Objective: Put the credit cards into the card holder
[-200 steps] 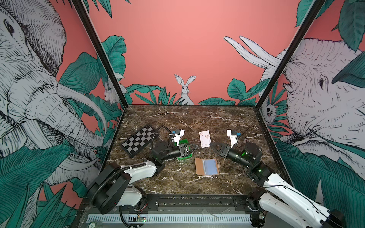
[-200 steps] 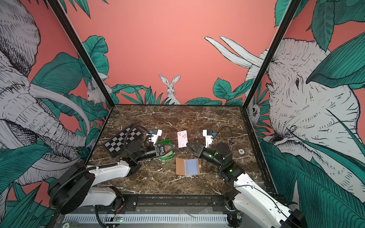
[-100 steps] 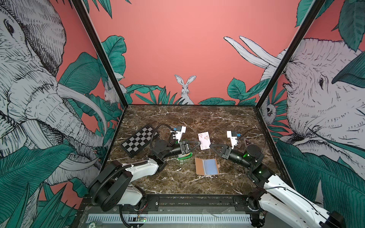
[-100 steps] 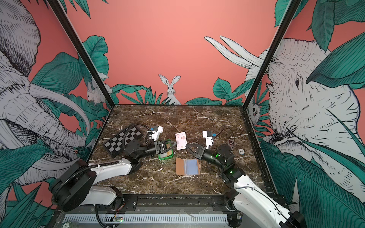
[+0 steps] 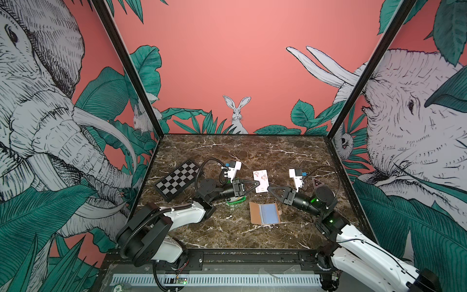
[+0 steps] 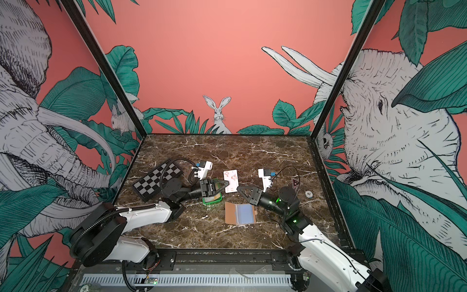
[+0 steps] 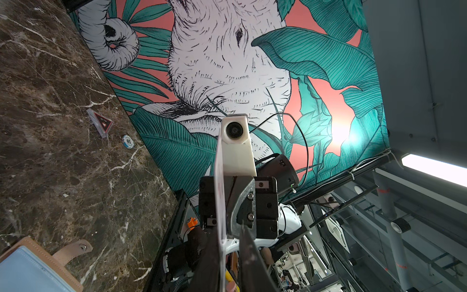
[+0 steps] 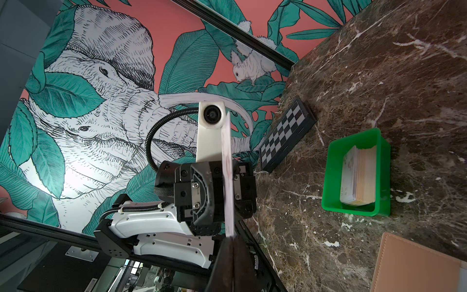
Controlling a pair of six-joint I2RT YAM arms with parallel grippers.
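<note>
Card: one white card (image 5: 260,181) stands on its edge in the air between my two hands, above the desk (image 5: 242,151).
My right hand (image 5: 269,188): closed on one side edge of the card.
My left hand (image 5: 254,182): narrow, its fingers still closing around the card at the opposite edge.
Card holder (image 5: 264,212): open and flat on the desk, just below and nearer than the card, apart from both hands.
Other cards (image 8: 358,175): a stack in the green tray (image 8: 333,161), under my left hand.

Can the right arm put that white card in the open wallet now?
Probably not yet. The white card is pinched by the right gripper alone, with the left gripper still closing around it. The wallet lies open and uncovered just below, so the way looks free once the left is clear.
</note>
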